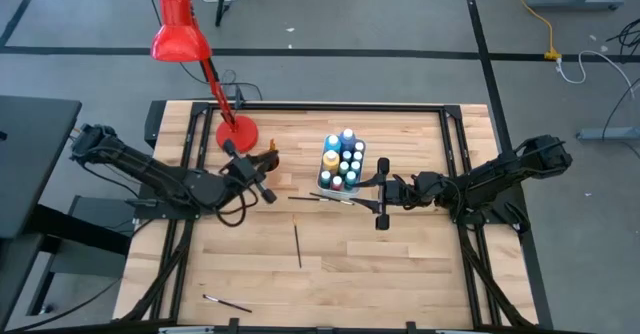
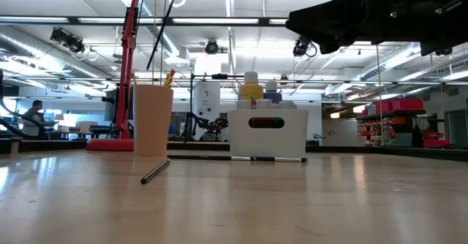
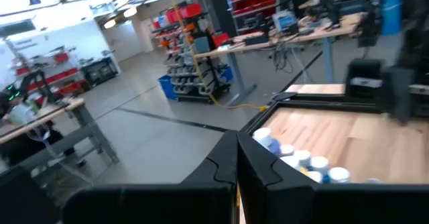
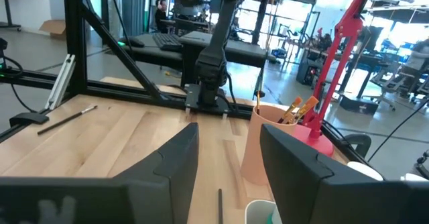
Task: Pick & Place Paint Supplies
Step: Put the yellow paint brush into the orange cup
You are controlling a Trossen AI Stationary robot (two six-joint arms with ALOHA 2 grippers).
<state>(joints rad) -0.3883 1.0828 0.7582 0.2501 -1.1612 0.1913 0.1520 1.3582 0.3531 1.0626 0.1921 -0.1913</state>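
1. A dark brush (image 2: 155,172) is seen lying nearest on the table (image 1: 400,254).
2. The white box (image 2: 268,134) of paint bottles (image 1: 343,160) stands mid-table; a brush (image 1: 322,199) lies just before it.
3. The right gripper (image 1: 381,195), jaws parted and empty, is held beside the box.
4. The left gripper (image 1: 262,182), clenched, hangs near the tan cup (image 2: 153,119) of brushes.

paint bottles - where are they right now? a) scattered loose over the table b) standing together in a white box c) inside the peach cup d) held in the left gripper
b: the white-capped paint bottles stand packed together in the white box near the table's middle, while the peach cup holds only brushes.
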